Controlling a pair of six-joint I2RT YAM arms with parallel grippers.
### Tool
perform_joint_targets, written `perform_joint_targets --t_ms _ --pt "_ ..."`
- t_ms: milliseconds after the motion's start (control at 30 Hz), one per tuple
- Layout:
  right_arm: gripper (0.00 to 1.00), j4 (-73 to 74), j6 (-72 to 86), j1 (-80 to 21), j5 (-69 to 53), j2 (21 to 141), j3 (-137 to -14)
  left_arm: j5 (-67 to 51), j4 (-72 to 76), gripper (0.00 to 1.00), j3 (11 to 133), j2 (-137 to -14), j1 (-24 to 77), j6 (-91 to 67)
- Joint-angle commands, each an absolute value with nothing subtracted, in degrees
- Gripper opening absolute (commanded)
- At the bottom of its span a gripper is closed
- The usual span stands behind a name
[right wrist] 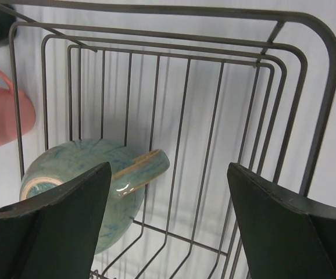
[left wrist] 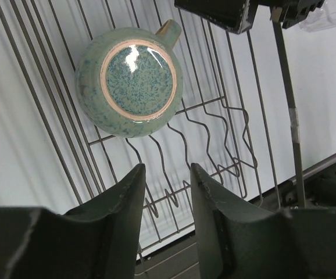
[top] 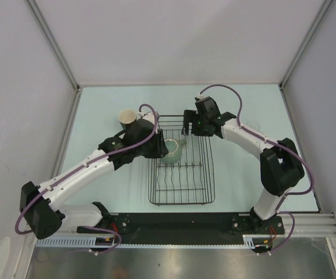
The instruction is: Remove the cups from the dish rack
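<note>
The black wire dish rack [top: 182,183] lies mid-table. A pale-green handled cup [top: 172,149] sits upside down in its far left part. In the left wrist view the cup [left wrist: 130,81] shows its glazed base, handle toward the right arm. My left gripper [top: 156,148] is open and empty, just left of the cup; in its own view the gripper [left wrist: 168,174] hangs above the rack bars. My right gripper [top: 186,129] is wide open and empty over the rack's far end. In its view [right wrist: 168,174] the cup's handle [right wrist: 142,168] lies near the left finger.
A black cup [top: 126,119] with a tan inside stands on the table left of the rack, behind my left wrist. A pink mug [right wrist: 5,116] lies outside the rack's left side. A clear glass [left wrist: 331,14] stands on the table right of the rack.
</note>
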State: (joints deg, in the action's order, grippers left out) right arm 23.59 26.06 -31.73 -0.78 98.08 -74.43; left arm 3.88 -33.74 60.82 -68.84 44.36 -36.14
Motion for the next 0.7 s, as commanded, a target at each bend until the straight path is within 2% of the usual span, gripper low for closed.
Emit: perform_joint_targets --t_ms 0,33,167,400,433,600,667 --pt "0.85 22.33 26.81 -31.55 -3.69 100.28 -78.66 6.85 -33.57 0.4 61.79 -69.96 45.79 -37.62" --pt "0.82 22.15 26.89 -31.64 -3.87 100.46 -78.75 7.03 -33.57 0.36 61.53 -70.48 45.88 -37.7" --pt "0.79 21.8 27.33 -32.08 -5.27 101.86 -79.45 7.21 -34.27 0.31 60.56 -72.24 45.97 -37.97" --pt "0.76 21.36 27.33 -33.49 -5.89 103.71 -79.37 7.03 -34.63 0.28 60.03 -76.81 45.97 -37.79" --pt "0.71 21.44 27.25 -33.83 -6.06 103.88 -79.37 6.94 -34.72 0.27 60.03 -77.34 45.97 -37.71" --pt "0.67 21.18 27.25 -34.19 -5.98 104.94 -79.54 6.86 -35.07 0.23 60.47 -80.41 45.97 -37.35" --pt "0.62 21.53 27.25 -34.36 -6.06 105.2 -79.63 7.2 -35.24 0.22 60.56 -81.12 45.97 -37.18"
